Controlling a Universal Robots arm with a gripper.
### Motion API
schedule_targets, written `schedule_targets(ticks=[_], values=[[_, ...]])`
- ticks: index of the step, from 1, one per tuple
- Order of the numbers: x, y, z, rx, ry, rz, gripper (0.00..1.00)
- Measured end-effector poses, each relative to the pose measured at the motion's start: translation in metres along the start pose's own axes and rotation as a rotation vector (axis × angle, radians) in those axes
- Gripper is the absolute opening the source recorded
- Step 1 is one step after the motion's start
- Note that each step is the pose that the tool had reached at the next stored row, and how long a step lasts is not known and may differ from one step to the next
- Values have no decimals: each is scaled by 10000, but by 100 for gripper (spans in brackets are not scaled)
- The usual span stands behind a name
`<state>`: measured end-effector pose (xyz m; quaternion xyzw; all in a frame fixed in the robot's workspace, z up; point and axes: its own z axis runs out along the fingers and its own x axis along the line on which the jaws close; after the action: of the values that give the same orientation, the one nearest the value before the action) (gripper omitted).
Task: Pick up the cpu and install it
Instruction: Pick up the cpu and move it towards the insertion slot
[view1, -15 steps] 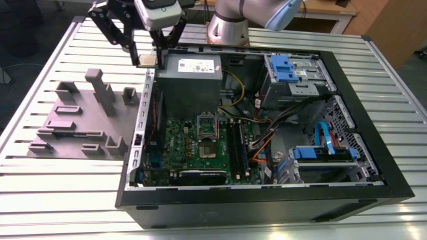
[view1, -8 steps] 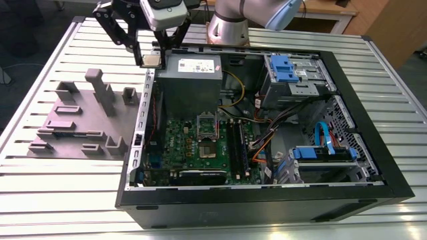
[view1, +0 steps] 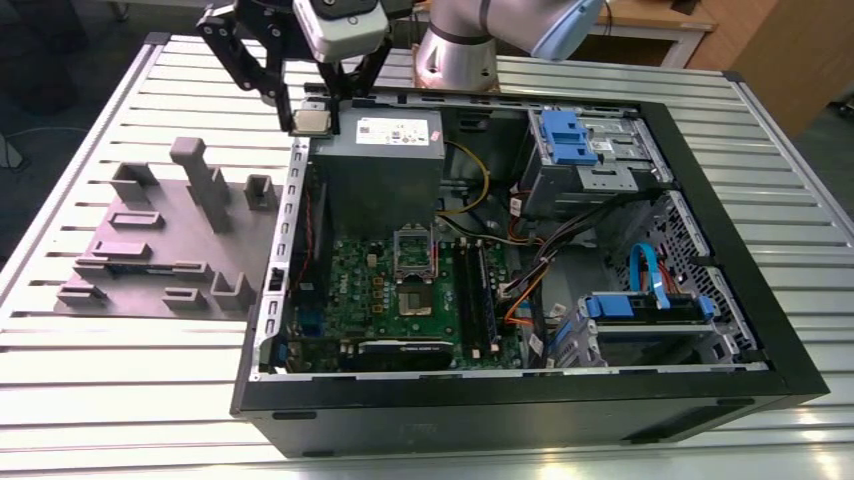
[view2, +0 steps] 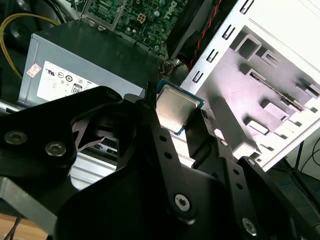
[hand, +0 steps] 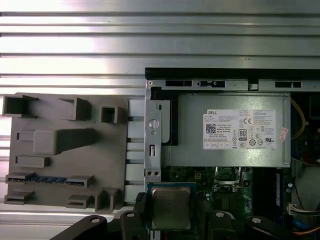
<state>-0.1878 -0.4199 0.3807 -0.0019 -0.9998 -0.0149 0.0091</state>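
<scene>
Going from the exterior view's left: the grey plastic fixture (view1: 167, 235) with its blocks and slots lies flat on the slatted metal table (view1: 120, 360), just beside the open PC case (view1: 534, 415); next comes the gripper (view1: 315, 112), up over the far corner of the case on the fixture's side, and it's clamped on the cpu (view1: 314, 121); the chip sits pinched by its edges between the two black fingers (view2: 150, 112), silvery top showing, hanging in the air and not touching anything below; in the first wrist view the cpu (hand: 171, 207) shows over the case wall and the edge of the board, with the fixture (hand: 65, 160) off to one side and the labelled power supply (hand: 225, 130) close by; in the second wrist view the cpu (view2: 175, 107) looks a bit tilted between the fingers; carrying on rightward in the exterior view, the grey power supply (view1: 387, 150) is just beside the gripper; the green motherboard (view1: 400, 310) lies below it in the case floor, and its socket (view1: 408, 300) is well apart from the chip; further right there's a tangle of cables (view1: 561, 250), then the blue-trimmed drive cages (view1: 647, 310) along the case's far side.
</scene>
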Motion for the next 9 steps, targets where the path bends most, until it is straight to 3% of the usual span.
schedule_targets(ticks=[9], values=[[-82,0,-2,0,1,1,47]])
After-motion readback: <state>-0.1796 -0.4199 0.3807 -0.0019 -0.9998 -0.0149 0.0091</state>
